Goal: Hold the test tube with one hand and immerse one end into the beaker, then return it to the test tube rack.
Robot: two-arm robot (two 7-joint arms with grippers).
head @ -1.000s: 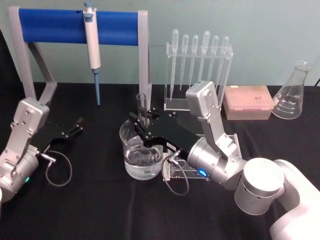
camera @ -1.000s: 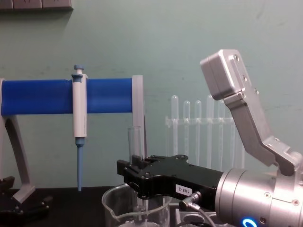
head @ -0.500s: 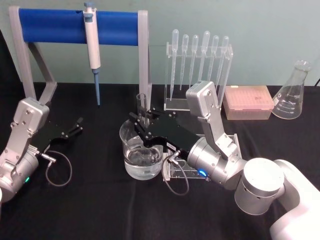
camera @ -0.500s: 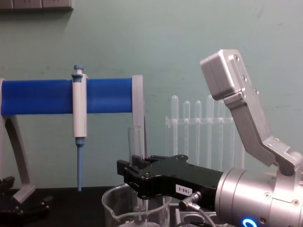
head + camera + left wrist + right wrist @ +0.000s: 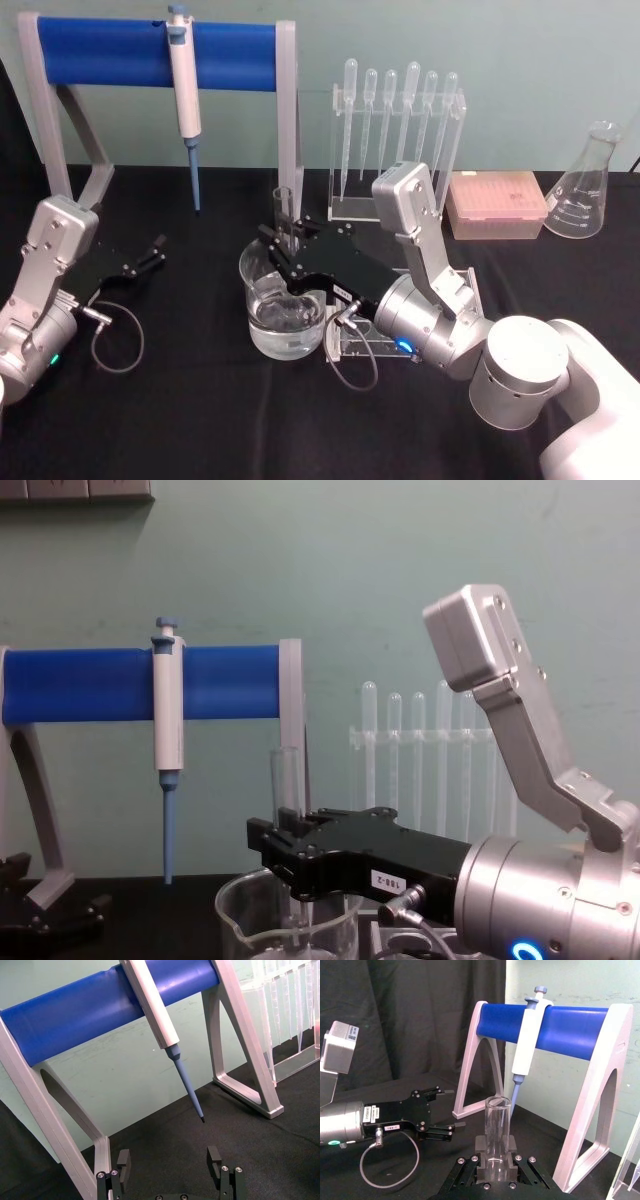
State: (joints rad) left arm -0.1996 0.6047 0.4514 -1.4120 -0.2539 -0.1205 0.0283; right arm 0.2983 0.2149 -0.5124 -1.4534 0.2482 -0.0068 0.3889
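The test tube (image 5: 283,208) stands upright with its lower end down inside the beaker (image 5: 262,330), which holds clear liquid. My right gripper (image 5: 287,250) is shut on the test tube just above the beaker's rim. From the chest, the test tube (image 5: 288,780) rises above the black right gripper (image 5: 292,865), with the beaker (image 5: 236,920) below it. In the right wrist view the test tube (image 5: 497,1130) sits clamped between the fingers (image 5: 479,1149). My left gripper (image 5: 154,253) rests open on the table to the left; the left wrist view shows the left gripper (image 5: 170,1160) with nothing in it.
A blue-barred stand (image 5: 120,50) with a hanging pipette (image 5: 184,95) is at the back left. A rack of plastic pipettes (image 5: 395,130), a pink tip box (image 5: 497,205) and a conical flask (image 5: 588,185) stand at the back right. A clear acrylic rack (image 5: 360,345) lies under my right wrist.
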